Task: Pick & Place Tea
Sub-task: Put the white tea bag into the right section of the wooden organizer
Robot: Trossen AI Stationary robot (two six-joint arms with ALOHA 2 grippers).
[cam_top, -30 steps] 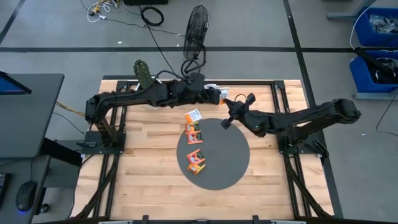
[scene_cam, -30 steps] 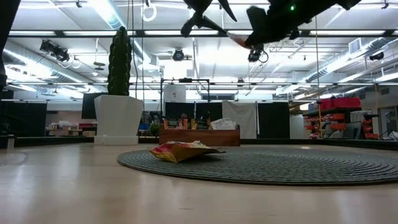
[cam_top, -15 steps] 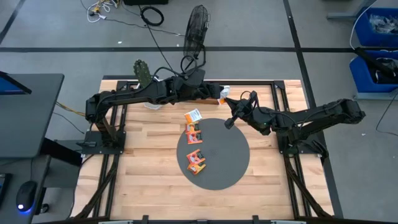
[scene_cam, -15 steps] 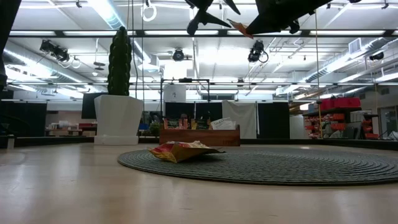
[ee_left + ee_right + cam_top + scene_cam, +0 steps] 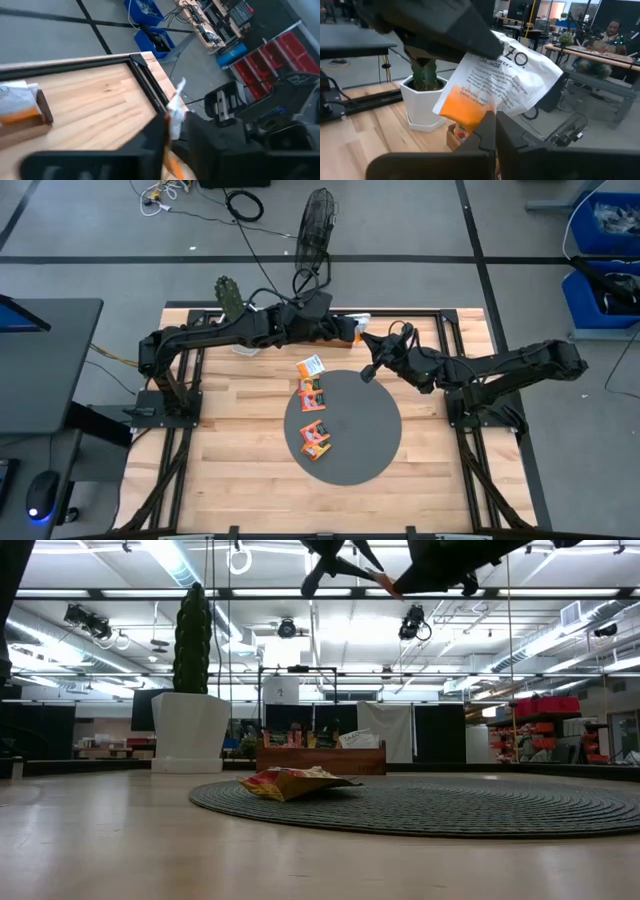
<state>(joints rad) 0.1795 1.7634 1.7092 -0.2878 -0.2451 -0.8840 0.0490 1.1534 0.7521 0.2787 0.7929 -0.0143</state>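
One white and orange tea sachet (image 5: 507, 75) hangs in the air over the table's far edge, between both grippers. My left gripper (image 5: 353, 332) is closing on it, and my right gripper (image 5: 495, 132) meets it from the opposite side, shut on its orange end. Several more sachets (image 5: 314, 415) lie flat on the grey disc (image 5: 365, 435); one (image 5: 312, 366) rests on the wood at its rim. Under my left arm stands the brown wooden tray (image 5: 320, 758) with further sachets (image 5: 17, 100). My left gripper is closing on the sachet's white end (image 5: 492, 42) with its two fingers, coming level from the table's left. In its own wrist view the sachet (image 5: 176, 105) shows edge-on between the fingers, lifted clear. My right gripper pinches the sachet's orange end (image 5: 470, 120) between its fingers (image 5: 482, 135), coming from the table's right, opposite my left gripper. The sachet is clear of the table, spanning the two grippers.
A white pot with a cactus (image 5: 229, 295) stands at the table's far left. The near half of the wooden table (image 5: 240, 470) is bare but for part of the grey disc and sachets. A person (image 5: 612, 30) sits at a desk in the room beyond.
My right gripper has risen a little, still at the raised sachet. My left arm has shifted slightly. The sachets on the disc have stayed put.
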